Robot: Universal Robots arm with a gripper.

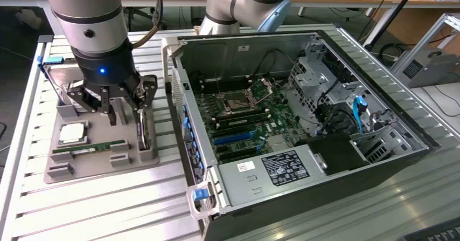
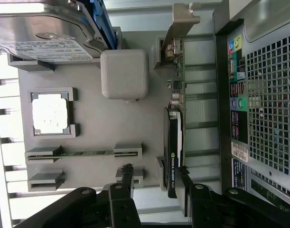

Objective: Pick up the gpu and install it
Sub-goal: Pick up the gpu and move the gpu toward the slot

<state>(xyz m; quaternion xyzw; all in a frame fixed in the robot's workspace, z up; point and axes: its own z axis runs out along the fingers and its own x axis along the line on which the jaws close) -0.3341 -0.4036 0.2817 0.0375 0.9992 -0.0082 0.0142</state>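
Gpu (image 2: 173,152) on edge in gray tray (image 2: 92,128), slatted table (image 1: 107,203) nr open PC case (image 1: 237,49) — end effector (image 2: 155,171) spread

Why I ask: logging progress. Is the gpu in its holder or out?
In: the gpu stands on edge in the gray holder, gripper open.

Only a narrow gap separates the upright gpu (image 2: 173,147) from the computer case (image 2: 268,95); its tray (image 2: 111,123) side is freer.

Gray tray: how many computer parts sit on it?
4: the hard drive at one end, the square chip and the RAM stick mid-tray, the gpu on edge nearest the case. The arm may hide more.
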